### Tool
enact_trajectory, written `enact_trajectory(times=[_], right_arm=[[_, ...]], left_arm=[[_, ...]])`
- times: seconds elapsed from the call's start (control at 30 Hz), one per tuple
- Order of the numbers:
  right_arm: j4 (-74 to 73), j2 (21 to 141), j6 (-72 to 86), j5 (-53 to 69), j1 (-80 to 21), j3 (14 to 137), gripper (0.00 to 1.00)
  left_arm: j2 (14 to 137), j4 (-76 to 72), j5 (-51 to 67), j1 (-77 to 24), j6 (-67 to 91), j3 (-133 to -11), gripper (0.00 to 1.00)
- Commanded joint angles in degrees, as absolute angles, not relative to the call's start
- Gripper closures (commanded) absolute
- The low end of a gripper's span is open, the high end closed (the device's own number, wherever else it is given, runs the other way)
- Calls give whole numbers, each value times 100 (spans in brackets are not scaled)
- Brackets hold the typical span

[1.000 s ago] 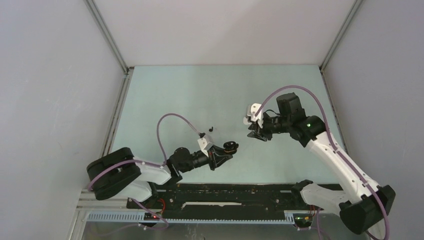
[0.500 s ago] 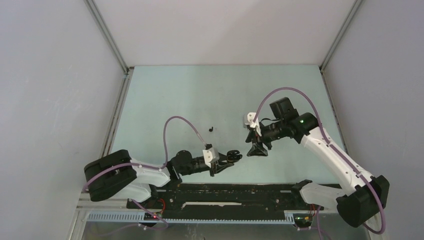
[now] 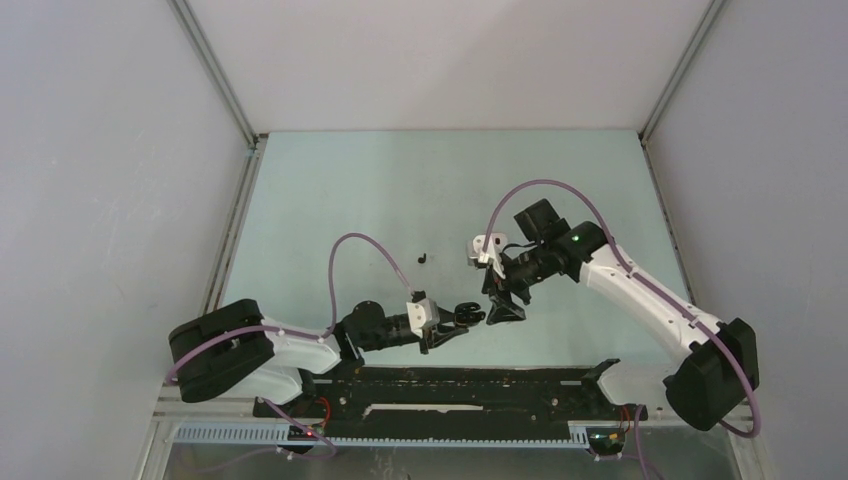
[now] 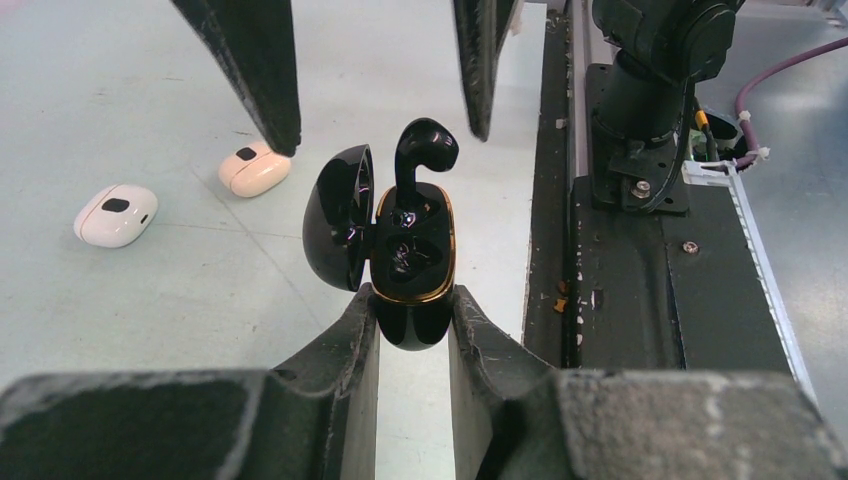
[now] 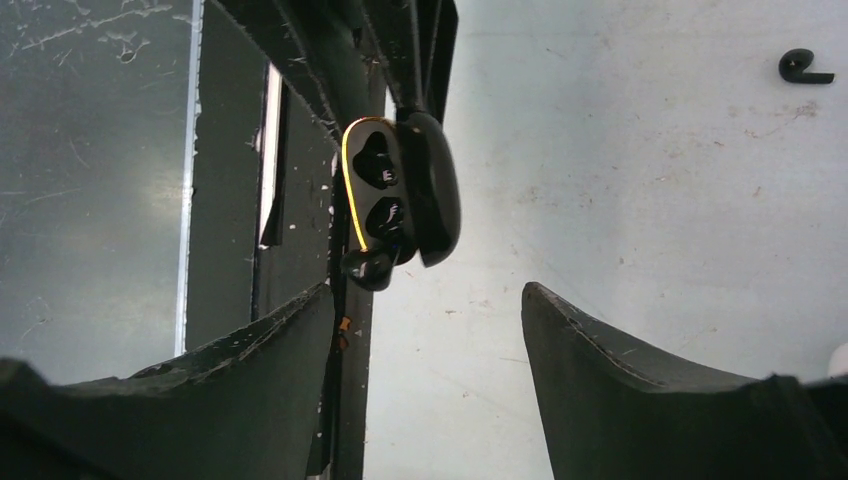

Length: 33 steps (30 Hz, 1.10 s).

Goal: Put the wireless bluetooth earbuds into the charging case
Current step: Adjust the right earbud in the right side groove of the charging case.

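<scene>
My left gripper [image 4: 412,310] is clamped on the glossy black, gold-rimmed charging case [image 4: 410,260], lid open. The black stemmed earbud [image 4: 422,150] stands in it, I think only half seated. It looks light, hard and slippery; I would pinch its bulb. My right gripper [image 5: 425,295] hangs close over it, jaws apart.

A: Where's the charging case [image 4: 410,270]?
B: In the left claw [image 4: 412,300], off the table [image 3: 350,190], one earbud [image 4: 425,150] upright in its socket; right claw [image 5: 425,295] just beyond.
A: Anything on the table?
B: A second earbud [image 3: 423,257], well behind the case.
</scene>
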State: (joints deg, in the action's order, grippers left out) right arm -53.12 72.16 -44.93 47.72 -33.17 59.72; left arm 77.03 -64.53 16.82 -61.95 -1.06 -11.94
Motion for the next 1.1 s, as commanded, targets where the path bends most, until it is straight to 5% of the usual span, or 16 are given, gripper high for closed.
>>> enact_trajectory(times=[0.0, 0.7, 1.07], right_arm=[[-4939, 7446, -4282, 4596, -3388, 6031, 29], [-5105, 8025, -4174, 4400, -3744, 6390, 27], [-5923, 7862, -4550, 5705, -3249, 6869, 13]], left_arm=[[7639, -6591, 1720, -6257, -334, -1241, 100], [7660, -6393, 1714, -6328, -415, -1314, 100], [7650, -6390, 1580, -6328, -365, -1328, 100]])
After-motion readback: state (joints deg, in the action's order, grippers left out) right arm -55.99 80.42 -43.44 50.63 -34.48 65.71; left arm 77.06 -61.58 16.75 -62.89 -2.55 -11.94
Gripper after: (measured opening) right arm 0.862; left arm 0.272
